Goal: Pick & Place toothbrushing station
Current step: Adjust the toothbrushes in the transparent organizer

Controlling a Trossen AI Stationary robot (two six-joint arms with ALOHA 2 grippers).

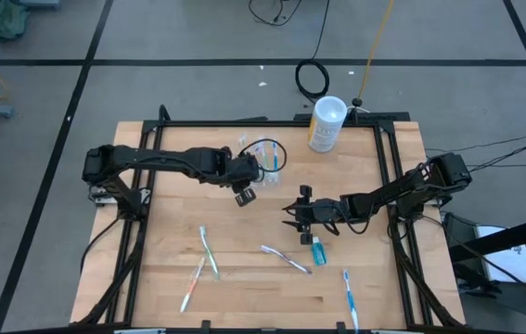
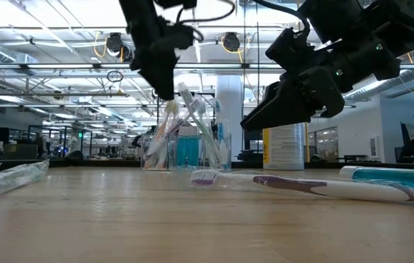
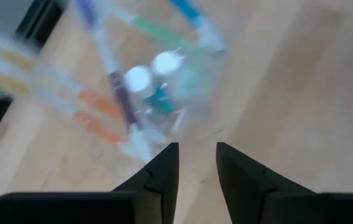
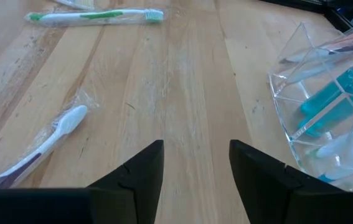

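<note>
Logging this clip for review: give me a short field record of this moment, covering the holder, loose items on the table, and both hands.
holder: small clear plastic cup at table's far middle, holding toothbrushes and teal mouthwash bottles
left hand: beside the cup, jaws apart, holding nothing
right hand: mid-table, jaws apart, empty
loose toothbrushes: two wrapped brushes near left, purple-handled brush centre, blue-handled brush near right
loose bottle: teal white-capped mouthwash bottle lying by the right hand
other: tall white canister with yellowish label at far edge
</note>
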